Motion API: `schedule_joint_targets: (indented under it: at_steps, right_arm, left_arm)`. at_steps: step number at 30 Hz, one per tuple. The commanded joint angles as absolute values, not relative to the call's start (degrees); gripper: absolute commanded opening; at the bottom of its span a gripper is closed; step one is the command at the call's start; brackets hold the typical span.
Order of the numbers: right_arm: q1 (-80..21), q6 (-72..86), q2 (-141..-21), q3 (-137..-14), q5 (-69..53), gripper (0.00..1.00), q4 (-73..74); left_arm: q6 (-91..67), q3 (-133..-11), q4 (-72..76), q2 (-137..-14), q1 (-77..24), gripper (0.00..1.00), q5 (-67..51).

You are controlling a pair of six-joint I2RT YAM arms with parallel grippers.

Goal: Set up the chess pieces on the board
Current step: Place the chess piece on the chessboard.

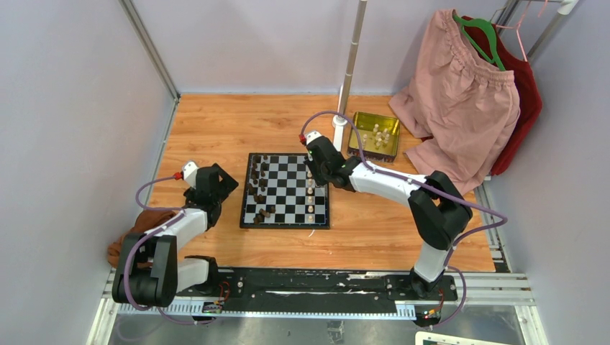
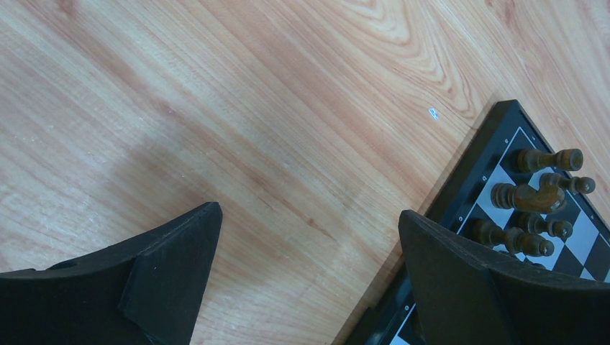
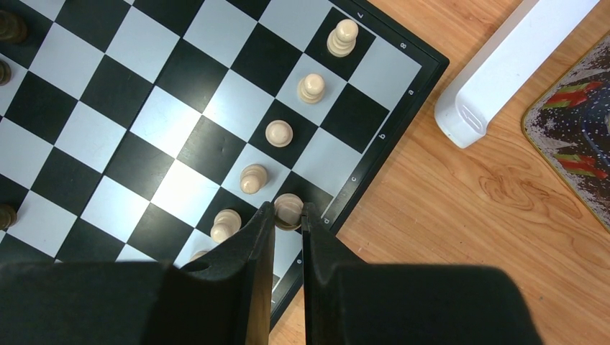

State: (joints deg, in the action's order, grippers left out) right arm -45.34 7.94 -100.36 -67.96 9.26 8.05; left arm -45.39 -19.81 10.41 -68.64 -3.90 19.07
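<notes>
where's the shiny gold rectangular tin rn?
Top view: the shiny gold rectangular tin sits just beyond the far-right corner of the black-and-white chessboard, between the white pole base and the pink cloth.

Both arms (image 1: 381, 181) are white with black joints, purple cables (image 1: 475, 205) and matte black fingers (image 3: 237, 280).

Light wood-grain tabletop (image 1: 216, 129). Far right: shiny gold rectangular tin (image 1: 375, 116), just right of a white pole on a white foot (image 1: 338, 123). Further right: pink cloth shorts (image 1: 460, 108) on a green hanger (image 1: 480, 30), over a dark red garment (image 1: 525, 108). Near left edge: crumpled brown cloth (image 1: 133, 230). Grey walls all round.
</notes>
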Motion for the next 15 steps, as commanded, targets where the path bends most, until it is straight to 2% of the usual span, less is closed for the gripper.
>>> schedule_joint_targets:
  at_steps: [1,7,15]
  right_arm:
    - [-44.7,7.8,-101.6,-68.6,10.2,0.0,8.4]
    - [-44.7,8.0,-101.3,-67.4,10.7,0.01,8.2]
    - [-44.7,8.0,-100.7,-66.5,10.8,0.13,8.2]
  left_arm:
    - [-44.5,-20.1,11.6,-69.0,-4.3,1.0,19.0]
    - [-44.4,-20.1,11.6,-68.9,-4.3,1.0,18.9]
    - [-44.3,-20.0,11.6,-68.6,-4.3,1.0,18.9]
